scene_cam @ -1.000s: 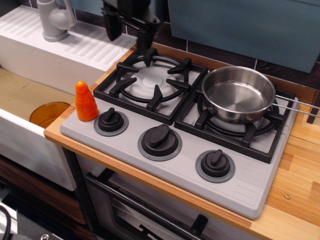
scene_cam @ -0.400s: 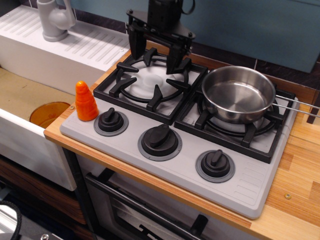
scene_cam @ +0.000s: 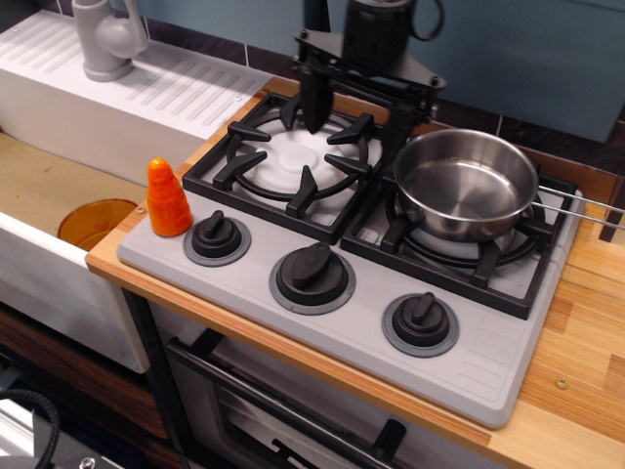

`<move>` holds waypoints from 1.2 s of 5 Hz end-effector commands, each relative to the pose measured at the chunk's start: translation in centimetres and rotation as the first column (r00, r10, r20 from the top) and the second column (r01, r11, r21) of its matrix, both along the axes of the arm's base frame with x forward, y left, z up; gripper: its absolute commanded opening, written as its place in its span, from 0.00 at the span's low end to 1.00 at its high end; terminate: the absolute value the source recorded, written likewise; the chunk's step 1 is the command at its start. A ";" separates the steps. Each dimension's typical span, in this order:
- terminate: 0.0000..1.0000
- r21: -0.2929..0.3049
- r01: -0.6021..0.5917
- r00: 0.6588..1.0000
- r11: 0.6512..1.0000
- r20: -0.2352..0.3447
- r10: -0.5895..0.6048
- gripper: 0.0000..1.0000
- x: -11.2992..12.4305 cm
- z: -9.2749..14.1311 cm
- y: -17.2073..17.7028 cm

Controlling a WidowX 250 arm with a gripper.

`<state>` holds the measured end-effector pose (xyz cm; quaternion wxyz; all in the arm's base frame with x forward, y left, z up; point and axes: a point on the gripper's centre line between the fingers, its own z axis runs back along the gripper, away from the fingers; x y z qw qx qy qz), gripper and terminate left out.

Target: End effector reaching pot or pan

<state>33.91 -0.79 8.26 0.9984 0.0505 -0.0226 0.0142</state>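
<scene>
A round shiny steel saucepan [scene_cam: 467,183] sits on the right burner grate, its thin handle [scene_cam: 581,209] pointing right. It is empty. My black gripper [scene_cam: 356,122] hangs over the back of the stove, between the left burner and the pan. Its two thin prongs are spread wide and hold nothing. The left prong [scene_cam: 311,101] is over the left grate's back. The right prong [scene_cam: 402,122] is just beside the pan's back-left rim.
An orange cone-shaped object [scene_cam: 167,198] stands at the stove's left edge. Three black knobs [scene_cam: 312,274] line the grey stove front. A white drainer with a grey tap [scene_cam: 107,37] lies at the left, above a sink holding an orange plate [scene_cam: 95,222].
My gripper has moved right and slightly down, from above the left burner's back corner to beside the pan's rim. Its prongs stay spread. The pan has not moved.
</scene>
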 end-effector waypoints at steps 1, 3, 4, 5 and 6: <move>0.00 0.000 -0.025 0.995 1.000 0.096 0.024 1.00 3.2 1.7 -2.4; 0.00 0.001 0.019 0.993 1.000 0.116 -0.019 1.00 4.8 0.6 -1.7; 0.00 0.009 0.037 0.992 0.999 0.119 -0.037 1.00 4.3 -0.2 -1.1; 0.00 0.011 0.034 0.995 0.999 0.098 -0.035 1.00 2.8 -0.3 -0.9; 0.00 -0.001 0.017 0.996 1.000 0.091 -0.016 1.00 1.5 -0.7 -1.3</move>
